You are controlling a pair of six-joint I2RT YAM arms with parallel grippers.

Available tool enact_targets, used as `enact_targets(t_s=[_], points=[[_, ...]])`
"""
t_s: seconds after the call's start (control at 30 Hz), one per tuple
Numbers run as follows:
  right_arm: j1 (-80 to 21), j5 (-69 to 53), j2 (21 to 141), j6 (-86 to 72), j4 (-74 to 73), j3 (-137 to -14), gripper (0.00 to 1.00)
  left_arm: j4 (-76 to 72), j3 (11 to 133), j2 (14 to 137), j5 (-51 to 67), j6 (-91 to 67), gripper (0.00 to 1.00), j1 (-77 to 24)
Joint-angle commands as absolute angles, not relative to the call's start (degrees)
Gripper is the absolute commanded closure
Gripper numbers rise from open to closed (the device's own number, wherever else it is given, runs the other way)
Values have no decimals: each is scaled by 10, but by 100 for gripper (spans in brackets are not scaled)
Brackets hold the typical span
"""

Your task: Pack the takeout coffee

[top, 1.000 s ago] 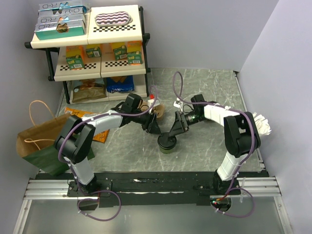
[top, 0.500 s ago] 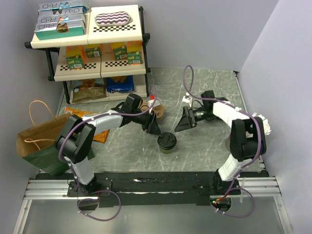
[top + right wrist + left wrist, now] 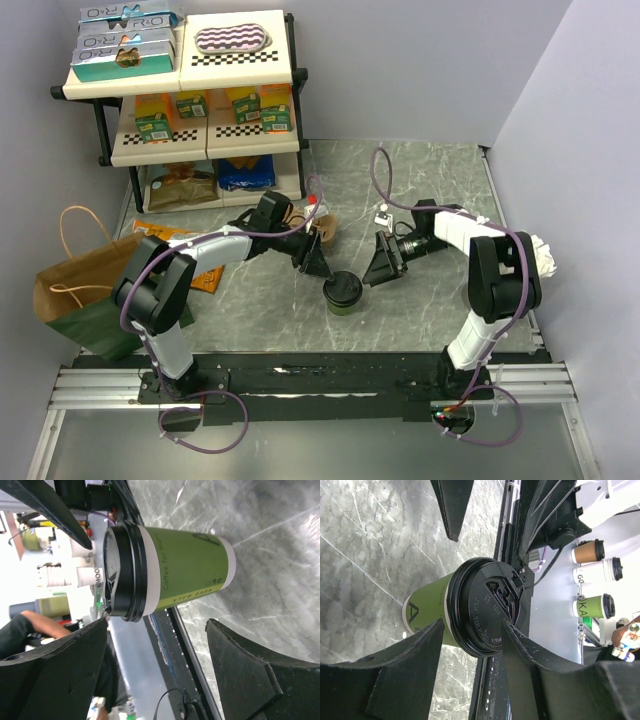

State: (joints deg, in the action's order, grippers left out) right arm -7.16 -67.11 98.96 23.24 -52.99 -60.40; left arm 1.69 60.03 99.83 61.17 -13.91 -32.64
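Note:
The takeout coffee, a green paper cup with a black lid, stands upright on the grey marble table between my two grippers. My left gripper is open and empty just up-left of the cup, apart from it. In the left wrist view the lidded cup shows beyond my open left gripper. My right gripper is open and empty just right of the cup, not touching it. In the right wrist view the cup stands ahead of my open right gripper.
A brown paper bag lies open at the left table edge. A shelf rack of packaged goods stands at the back left. An orange packet lies by the bag. A white object sits at the right edge.
My right gripper has drawn back to the right from the cup's lid. The cup and my left arm have not moved.

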Motion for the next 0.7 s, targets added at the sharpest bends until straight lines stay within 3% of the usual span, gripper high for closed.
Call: enact_targets(t_s=[0.0, 0.67], points=[[-83, -687, 1018, 283, -581, -627, 14, 6, 614, 998, 634, -145, 45, -328], [-103, -630, 1063, 243, -577, -639, 21, 22, 619, 1027, 618, -146, 48, -337]])
